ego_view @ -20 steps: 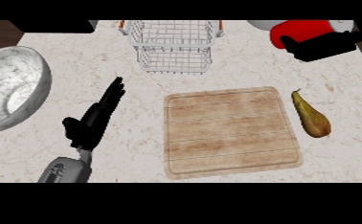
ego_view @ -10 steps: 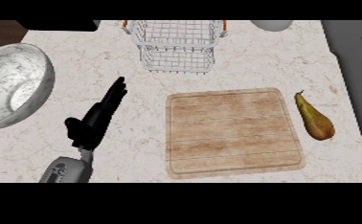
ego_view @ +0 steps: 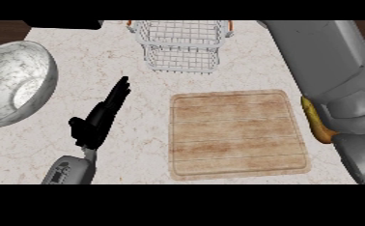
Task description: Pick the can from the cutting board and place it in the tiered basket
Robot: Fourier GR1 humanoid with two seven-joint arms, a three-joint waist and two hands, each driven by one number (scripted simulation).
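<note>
In the head view, the left hand [ego_view: 96, 121] is lying near the counter's [ego_view: 143, 164] left front part. Its fingers are straight and close together, pointing toward the far edge, and it is holding nothing; it is resting. The right forearm [ego_view: 321, 61] is running along the counter's right edge, from the far right corner down to the near right one. The right hand itself is not showing, so I cannot tell whether it is open or closed on something. The cutting board [ego_view: 239, 133] is lying in the middle right part of the counter, and the can is not showing on it or anywhere else in this view, so I cannot say where the can is. The tiered basket [ego_view: 182, 44] is standing at the far edge, a little beyond the board, and I am seeing no can inside its wires. By my judgement, the picking step is probably over and the carrying step is in hand, but this is only a guess. The next move is asking the right hand to come over the basket and lower the can into a tier without hitting the wire rim. I am counting one board, one basket with two tiers, one marbled bowl [ego_view: 32, 65] at the left edge, one pear [ego_view: 317, 126] half hidden by the right forearm, and one hand in view.
</note>
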